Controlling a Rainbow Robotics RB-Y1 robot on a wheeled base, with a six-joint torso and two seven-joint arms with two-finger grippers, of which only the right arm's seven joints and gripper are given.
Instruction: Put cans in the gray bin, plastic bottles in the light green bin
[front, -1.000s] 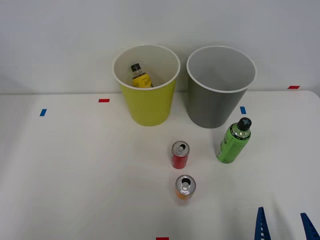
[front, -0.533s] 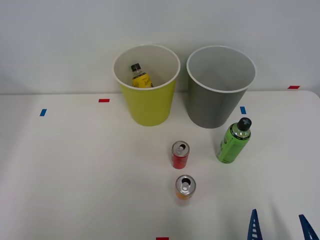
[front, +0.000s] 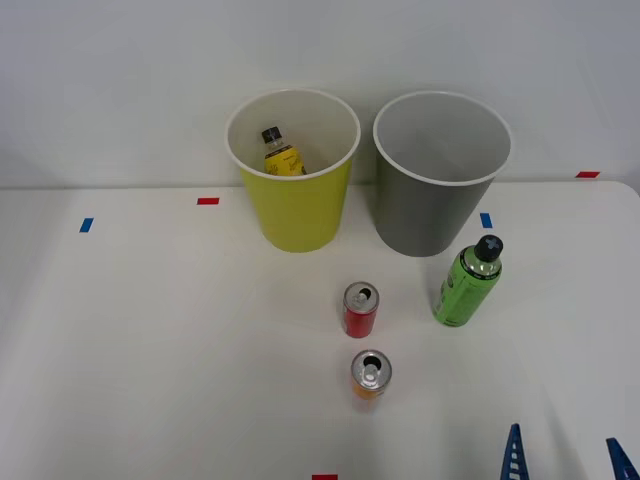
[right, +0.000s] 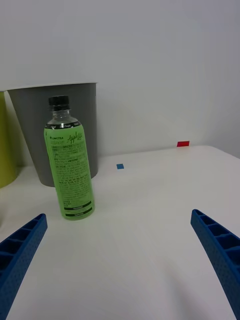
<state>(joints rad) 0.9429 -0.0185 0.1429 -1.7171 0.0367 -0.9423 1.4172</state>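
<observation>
Standing upright on the white surface (front: 150, 330) just in front of the gray bin (front: 437, 205), the green bottle (front: 466, 283) is untouched. The right gripper (front: 564, 458) hovers low, its fingers (right: 220, 247) spread wide and empty. The yellow-label bottle (front: 280, 153) lies inside the light green bin (front: 297, 210); the red can (front: 360, 309) and orange can (front: 370, 374) stand nearby.

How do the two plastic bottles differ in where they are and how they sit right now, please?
The bright green plastic bottle with a black cap stands upright on the white table, in front of the gray bin; the yellow-labelled plastic bottle with a black cap lies tilted inside the yellow-green bin. So one is sorted, the other not. Both have black caps.
</observation>
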